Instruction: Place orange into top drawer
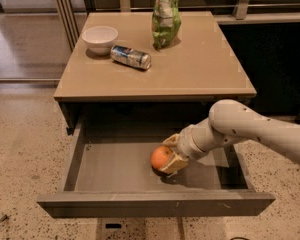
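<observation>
The orange (159, 157) is low inside the open top drawer (155, 204), right of the drawer's middle, at or just above its grey floor. My gripper (166, 155) reaches in from the right. It is opening around the orange, with one tan finger (171, 140) behind the fruit and the other in front of it. The white arm (250, 129) crosses over the drawer's right side. The drawer is pulled well out from under the tan-topped cabinet (205, 69).
On the cabinet top stand a white bowl (100, 36), a can lying on its side (131, 57) and a green bag (165, 16) at the back. A speckled floor surrounds the cabinet. A dark unit stands to the right.
</observation>
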{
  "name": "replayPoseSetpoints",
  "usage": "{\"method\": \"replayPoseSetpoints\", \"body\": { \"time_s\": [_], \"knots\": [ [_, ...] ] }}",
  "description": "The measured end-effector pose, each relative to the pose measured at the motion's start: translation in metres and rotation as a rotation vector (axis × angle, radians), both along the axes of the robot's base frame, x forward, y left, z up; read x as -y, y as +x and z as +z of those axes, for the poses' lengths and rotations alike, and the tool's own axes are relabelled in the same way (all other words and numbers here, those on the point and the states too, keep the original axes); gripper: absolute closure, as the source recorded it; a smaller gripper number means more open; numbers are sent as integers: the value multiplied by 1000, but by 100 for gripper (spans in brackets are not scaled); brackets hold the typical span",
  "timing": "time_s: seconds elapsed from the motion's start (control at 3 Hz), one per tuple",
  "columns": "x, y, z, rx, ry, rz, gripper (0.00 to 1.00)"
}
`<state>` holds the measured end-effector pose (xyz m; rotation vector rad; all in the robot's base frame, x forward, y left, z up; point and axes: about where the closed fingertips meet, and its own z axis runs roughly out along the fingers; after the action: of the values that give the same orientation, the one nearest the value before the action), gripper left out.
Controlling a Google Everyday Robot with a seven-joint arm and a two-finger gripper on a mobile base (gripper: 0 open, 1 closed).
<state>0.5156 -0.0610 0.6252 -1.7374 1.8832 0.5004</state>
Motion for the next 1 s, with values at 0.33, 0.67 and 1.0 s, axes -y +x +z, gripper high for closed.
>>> {"method": "replayPoseSetpoints", "body": {
  "time_s": [0.33,0.67,1.0],
  "knots": [
    [0,0,0,0,0,0,58],
    [0,0,0,0,0,0,34],
    [0,0,0,0,0,0,11]
  ]
}}
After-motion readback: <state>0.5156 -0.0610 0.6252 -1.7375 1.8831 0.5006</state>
